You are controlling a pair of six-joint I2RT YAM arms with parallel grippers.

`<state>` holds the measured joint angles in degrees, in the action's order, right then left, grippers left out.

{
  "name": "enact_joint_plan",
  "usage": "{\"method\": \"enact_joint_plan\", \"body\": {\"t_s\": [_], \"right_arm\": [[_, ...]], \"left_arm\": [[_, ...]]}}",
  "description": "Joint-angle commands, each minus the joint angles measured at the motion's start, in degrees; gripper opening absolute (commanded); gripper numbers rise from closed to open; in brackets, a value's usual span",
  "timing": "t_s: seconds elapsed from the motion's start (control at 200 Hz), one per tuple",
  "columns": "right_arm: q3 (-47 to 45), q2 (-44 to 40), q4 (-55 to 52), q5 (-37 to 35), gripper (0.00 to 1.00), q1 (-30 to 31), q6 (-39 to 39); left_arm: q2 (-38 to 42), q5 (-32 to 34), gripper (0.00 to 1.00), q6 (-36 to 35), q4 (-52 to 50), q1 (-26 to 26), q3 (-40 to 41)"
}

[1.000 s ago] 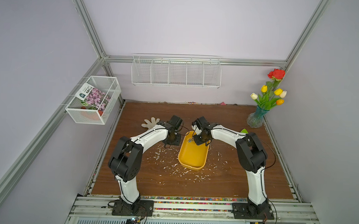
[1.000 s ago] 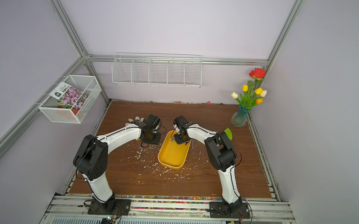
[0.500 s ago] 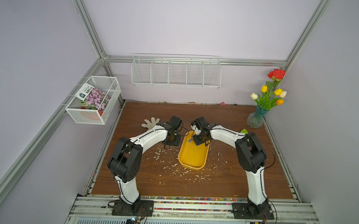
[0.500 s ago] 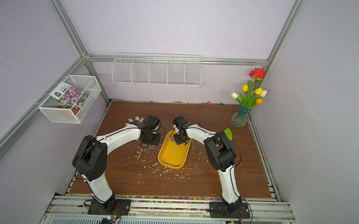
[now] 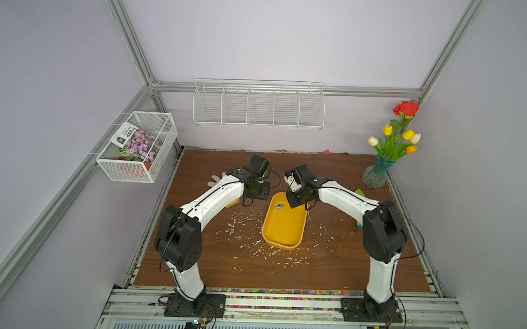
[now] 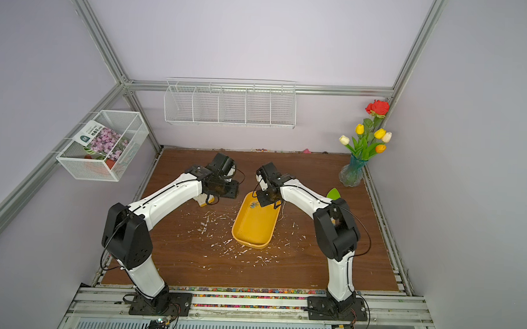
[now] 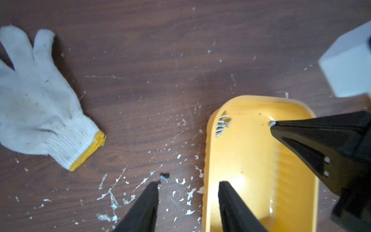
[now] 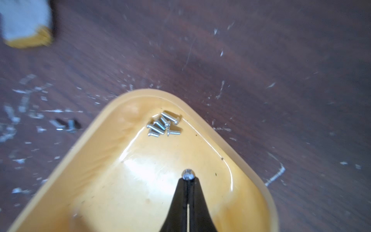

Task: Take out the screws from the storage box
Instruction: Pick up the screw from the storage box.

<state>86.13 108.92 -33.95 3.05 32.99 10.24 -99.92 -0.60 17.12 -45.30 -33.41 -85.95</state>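
Yellow storage box (image 5: 282, 230); silvery screws (image 8: 163, 125) — white glove (image 7: 38, 100).

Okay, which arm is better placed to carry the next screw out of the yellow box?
Right. The right gripper is shut on one screw lifted above the storage box. The left gripper is open and empty, its fingers raised above the table by the box's left side, away from the remaining screws.
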Motion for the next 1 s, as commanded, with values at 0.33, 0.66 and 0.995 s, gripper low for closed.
{"method": "enact_joint_plan", "body": {"t_s": [0.33,0.66,0.995], "right_arm": [[-22.71,-26.32,-7.28,-5.47,0.00,-3.00,9.62],[-34.23,-24.69,-1.17,-5.95,0.00,-3.22,12.39],[-36.90,-19.84,3.58,-4.74,0.00,-3.20,12.00]], "left_arm": [[-4.17,-12.79,0.44,-12.84,2.92,-6.76,-1.69],[-12.34,-9.37,0.44,-15.10,3.90,-8.60,-4.80],[-18.01,-3.53,0.38,-10.69,5.97,-8.60,-5.54]]}}
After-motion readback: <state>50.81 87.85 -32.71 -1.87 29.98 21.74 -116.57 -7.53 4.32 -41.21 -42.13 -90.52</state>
